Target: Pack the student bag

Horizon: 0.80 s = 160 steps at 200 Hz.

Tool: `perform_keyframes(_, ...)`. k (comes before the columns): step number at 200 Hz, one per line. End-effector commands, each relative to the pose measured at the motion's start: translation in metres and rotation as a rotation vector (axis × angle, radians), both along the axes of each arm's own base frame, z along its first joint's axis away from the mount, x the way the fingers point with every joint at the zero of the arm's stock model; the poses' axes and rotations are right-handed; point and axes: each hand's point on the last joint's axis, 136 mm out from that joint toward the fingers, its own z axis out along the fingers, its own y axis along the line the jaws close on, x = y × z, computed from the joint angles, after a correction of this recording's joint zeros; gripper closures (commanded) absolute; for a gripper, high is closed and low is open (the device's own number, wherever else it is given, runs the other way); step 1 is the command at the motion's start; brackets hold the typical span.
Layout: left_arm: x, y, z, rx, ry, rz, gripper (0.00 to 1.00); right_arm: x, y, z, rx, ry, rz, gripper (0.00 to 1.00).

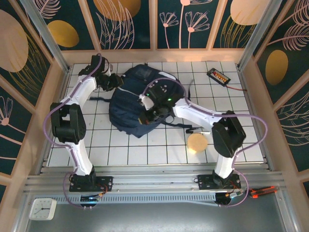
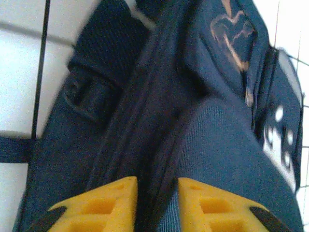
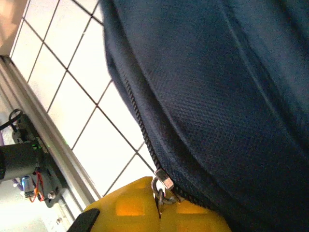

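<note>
**Overhead view, near edge to far wall.** At the lower left we see a small white clock [image 1: 42,209] lying on grey metal, and at the lower right an orange-handled tool [image 1: 263,192]. Above them a ribbed aluminium rail [image 1: 154,181] carries both arm bases.

Past the rail lies the table [image 1: 125,150], a flat white surface ruled into squares by thin dark lines. Its lower band is bare across the width, apart from a round tan disc [image 1: 197,143] right of centre with a slim dark pen [image 1: 195,129] just above it.

The student bag [image 1: 137,96] lies at the centre of the frame. It is a soft, rounded mass of dark navy woven fabric, with black straps trailing to the right. Tiles border it on the left, under a dark strap, and at the upper right, where a small black box [image 1: 218,76] with orange marks sits well apart from it. Wooden posts and panels printed with leaves close the table in on three sides.

**Right wrist view.** The right gripper [image 3: 160,203] has its yellow fingers pressed together on the metal zip pull [image 3: 162,186] at the lower centre of the frame. The dark zip teeth run up and to the left along the edge of the bag's fine mesh weave. White tiles fill the left of the frame.

**Left wrist view.** The left gripper [image 2: 157,186] has its yellow ribbed fingers [image 2: 106,203] apart, with a dark gap between them. A folded seam of the bag runs up through that gap. We cannot tell whether either finger touches the fabric. The bag's pale patches show at the right edge of the frame.
</note>
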Motion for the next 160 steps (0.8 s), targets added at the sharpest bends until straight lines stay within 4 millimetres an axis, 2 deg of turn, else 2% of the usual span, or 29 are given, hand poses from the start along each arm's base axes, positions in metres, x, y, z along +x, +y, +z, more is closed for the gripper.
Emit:
perform_keyframes(1,0.023,0.012,0.028,0.009,-0.094,0.067,0.41,-0.013,0.015,0.004,0.001,0.052,0.043,1.00)
perform_keyframes(10,0.020,0.015,0.034,0.016,-0.100,0.082,0.14,-0.010,0.014,0.003,-0.004,0.041,0.036,1.00)
perform_keyframes(12,0.018,0.016,0.035,0.016,-0.100,0.084,0.05,-0.009,0.013,0.003,-0.005,0.039,0.036,1.00)
perform_keyframes(16,0.016,0.017,0.038,0.017,-0.102,0.090,0.02,-0.008,0.012,0.002,-0.007,0.038,0.033,1.00)
perform_keyframes(46,-0.010,0.024,0.062,-0.007,-0.119,0.144,0.01,0.000,-0.001,0.001,0.000,0.039,0.007,1.00)
perform_keyframes(73,-0.040,0.005,0.083,-0.198,-0.132,0.153,0.01,0.003,-0.010,-0.004,0.011,0.050,-0.008,1.00)
perform_keyframes(97,-0.067,-0.007,0.081,-0.360,-0.108,0.189,0.01,0.003,-0.009,-0.005,0.013,0.059,0.001,1.00)
perform_keyframes(108,-0.079,-0.010,0.077,-0.400,-0.098,0.205,0.01,0.004,-0.007,-0.003,0.021,0.060,0.005,1.00)
perform_keyframes(126,-0.098,-0.025,0.069,-0.453,-0.060,0.189,0.03,0.003,-0.003,-0.001,0.028,0.060,0.011,1.00)
perform_keyframes(142,-0.106,-0.037,0.063,-0.466,-0.043,0.177,0.03,0.002,-0.001,-0.001,0.032,0.059,0.017,1.00)
perform_keyframes(160,-0.105,-0.045,0.057,-0.493,-0.034,0.180,0.04,-0.001,0.000,-0.003,0.029,0.062,0.021,1.00)
